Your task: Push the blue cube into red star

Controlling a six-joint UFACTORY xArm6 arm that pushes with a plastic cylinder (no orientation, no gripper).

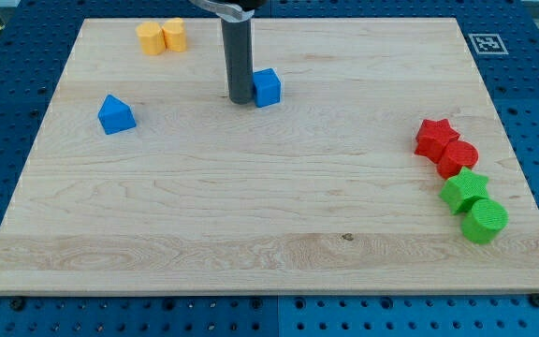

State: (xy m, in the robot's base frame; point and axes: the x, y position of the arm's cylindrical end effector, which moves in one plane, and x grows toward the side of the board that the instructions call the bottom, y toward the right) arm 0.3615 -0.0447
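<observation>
Our tip (242, 99) touches the blue cube (267, 87) on its left; the red star (435, 137) sits well apart, right.

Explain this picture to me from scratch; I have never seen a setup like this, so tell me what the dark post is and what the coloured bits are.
This is one camera looking down at a slant on a wooden board. The dark post is the end of a robot arm: a plain rod with nothing to grasp with, so nothing is held. It only pushes. My tip rests on the board, right against the view's left side of the blue cube.

The coloured bits are small blocks. At the view's right sit the red star, a red cylinder, a green star and a green cylinder, bunched in a row. Two yellow blocks lie at the top left, and another blue block lies further left.
</observation>
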